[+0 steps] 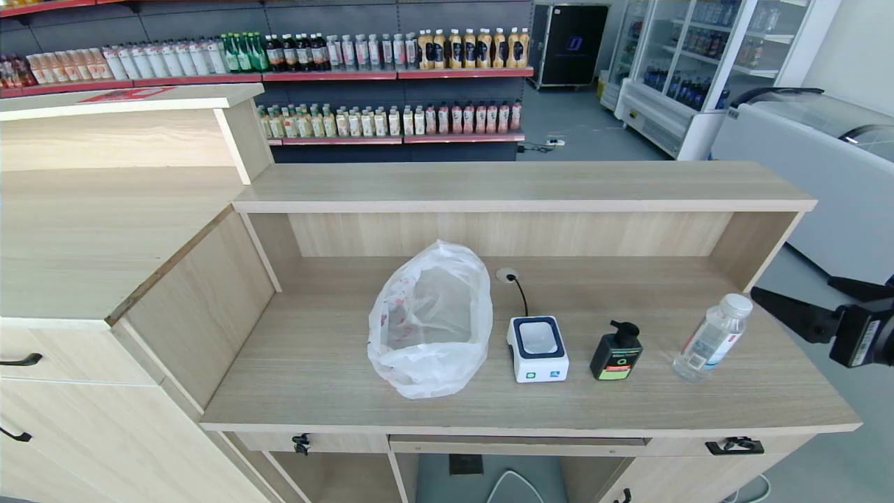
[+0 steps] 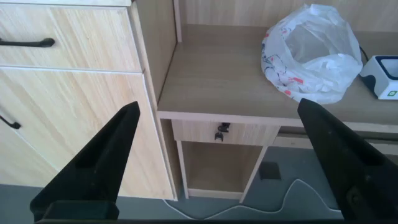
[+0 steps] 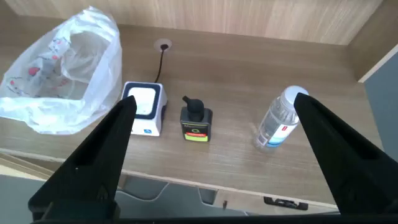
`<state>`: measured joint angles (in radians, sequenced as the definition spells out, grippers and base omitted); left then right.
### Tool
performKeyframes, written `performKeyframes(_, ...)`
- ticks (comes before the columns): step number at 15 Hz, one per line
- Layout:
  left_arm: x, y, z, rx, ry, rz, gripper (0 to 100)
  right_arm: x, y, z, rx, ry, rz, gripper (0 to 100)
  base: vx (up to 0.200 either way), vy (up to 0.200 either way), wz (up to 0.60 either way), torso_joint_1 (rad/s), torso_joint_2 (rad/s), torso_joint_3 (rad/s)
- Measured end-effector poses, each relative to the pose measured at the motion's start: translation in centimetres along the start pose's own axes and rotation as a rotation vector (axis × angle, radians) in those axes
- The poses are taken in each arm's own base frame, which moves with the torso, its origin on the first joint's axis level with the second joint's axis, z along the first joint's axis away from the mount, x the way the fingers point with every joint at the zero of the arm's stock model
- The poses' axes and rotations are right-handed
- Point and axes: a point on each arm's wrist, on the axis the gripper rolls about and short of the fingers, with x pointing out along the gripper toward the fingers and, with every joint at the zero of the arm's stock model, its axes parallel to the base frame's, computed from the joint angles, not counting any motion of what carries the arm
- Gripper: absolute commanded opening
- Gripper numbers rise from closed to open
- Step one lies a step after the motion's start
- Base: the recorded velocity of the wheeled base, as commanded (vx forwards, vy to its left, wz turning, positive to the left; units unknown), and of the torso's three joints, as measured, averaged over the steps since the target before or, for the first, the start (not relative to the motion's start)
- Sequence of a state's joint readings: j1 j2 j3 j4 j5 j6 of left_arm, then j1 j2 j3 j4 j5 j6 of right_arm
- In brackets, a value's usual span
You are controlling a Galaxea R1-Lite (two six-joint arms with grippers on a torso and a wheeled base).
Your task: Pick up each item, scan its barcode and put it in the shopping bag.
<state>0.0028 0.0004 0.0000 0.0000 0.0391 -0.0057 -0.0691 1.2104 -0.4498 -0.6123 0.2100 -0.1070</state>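
- bag (image 1: 429,318): mouth open, on counter (image 1: 314,377), centre-left.
- scanner (image 1: 536,347): just right of bag; cable (image 1: 520,293) runs to far side.
- pump btl (image 1: 617,351): dark, upright, right of scanner, apart from it.
- water btl (image 1: 711,337): clear w/ white cap, standing further right, near counter's right end.
- R gripper (image 3: 212,102): jaws spread wide, empty; off counter's right end, near water btl, not touching.
- L gripper (image 2: 219,104): jaws spread wide, empty; near-left of counter, higher than its top.
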Motion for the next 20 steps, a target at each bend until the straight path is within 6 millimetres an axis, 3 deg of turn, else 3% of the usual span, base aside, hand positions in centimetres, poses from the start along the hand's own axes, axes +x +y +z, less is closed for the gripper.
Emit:
performKeyframes(4,0.0,0.0,0.0,0.0,0.0,0.0,100,4.7,-3.7,-3.6,-0.081,0.145,-0.017,100,0.0,0.0,0.0,0.0,0.0,0.0)
performKeyframes(9,0.0,0.0,0.0,0.0,0.0,0.0,100,7.1,-6.8,-8.2,-0.059,0.244,-0.001,100,0.0,0.0,0.0,0.0,0.0,0.0)
performKeyframes(14,0.0,0.0,0.0,0.0,0.0,0.0,100,8.5,-6.9,-11.7,-0.071,0.325,0.136,100,0.0,0.0,0.0,0.0,0.0,0.0)
performKeyframes(20,0.0,0.0,0.0,0.0,0.0,0.0,100,11.0,-6.6,-14.5,-0.074,0.329,0.206,100,0.0,0.0,0.0,0.0,0.0,0.0)
